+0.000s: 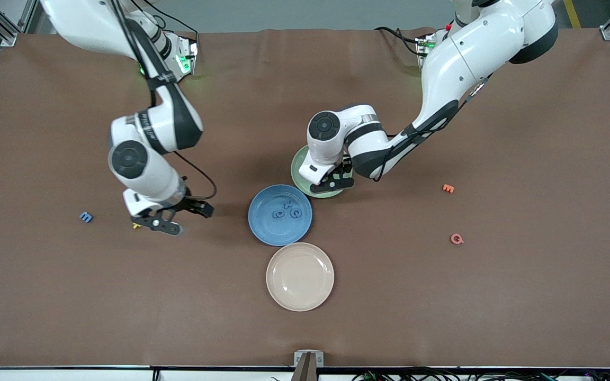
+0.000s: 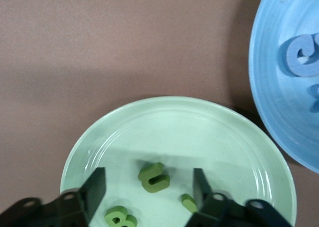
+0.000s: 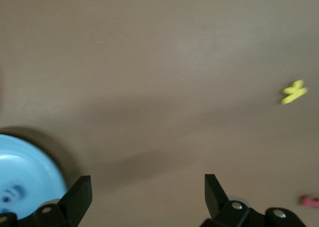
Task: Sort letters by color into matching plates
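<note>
One blue letter (image 1: 86,217) lies loose toward the right arm's end — three sit in the blue plate (image 1: 262,228). The right gripper (image 1: 170,218), spread and empty, should be lowered squarely astride it. The left gripper (image 2: 149,187) hangs spread over the green plate (image 2: 124,124), where apparently three green letters (image 2: 153,177) rest — a fourth may be hidden.

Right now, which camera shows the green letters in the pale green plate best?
The left wrist view: three green letters lie in plain sight in the pale green plate. In the front view the left arm hides them; the right wrist view misses them.

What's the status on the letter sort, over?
Left gripper jaws open over the green plate, green letters inside. Right gripper open, empty, over bare table. Three blue letters in the blue plate; one blue letter still out.
</note>
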